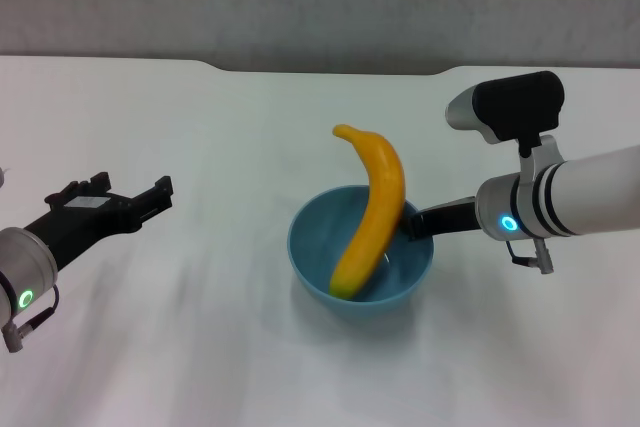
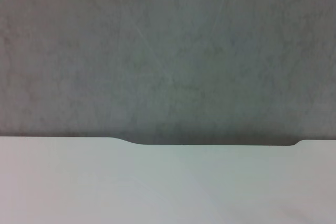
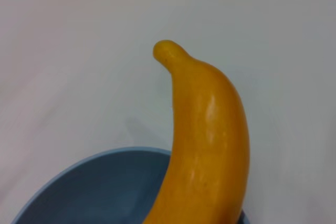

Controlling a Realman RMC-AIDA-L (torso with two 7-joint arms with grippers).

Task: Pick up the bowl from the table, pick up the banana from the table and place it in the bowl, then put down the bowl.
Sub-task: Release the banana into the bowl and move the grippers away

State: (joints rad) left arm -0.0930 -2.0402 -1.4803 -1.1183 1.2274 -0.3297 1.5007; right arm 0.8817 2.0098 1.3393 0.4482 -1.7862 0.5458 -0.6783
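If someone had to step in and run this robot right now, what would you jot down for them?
Left tool: open, holding nothing, off to the left of the bowl.
Right tool: at the bowl's right rim; can't tell if it grips.
Banana: lower end inside the bowl, upper end leaning out over the rim.
Done: banana in bowl.
Left: confirm the bowl sits on the table, then withdraw the right arm.

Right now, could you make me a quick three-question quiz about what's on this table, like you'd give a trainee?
1. True or false: the banana lies flat on the table, outside the bowl.
2. Which gripper is at the bowl's rim? A) left gripper B) right gripper
3. Fill in: the banana's upper tip sticks out ___ the bowl's rim.

Key: 1 false; 2 B; 3 above.
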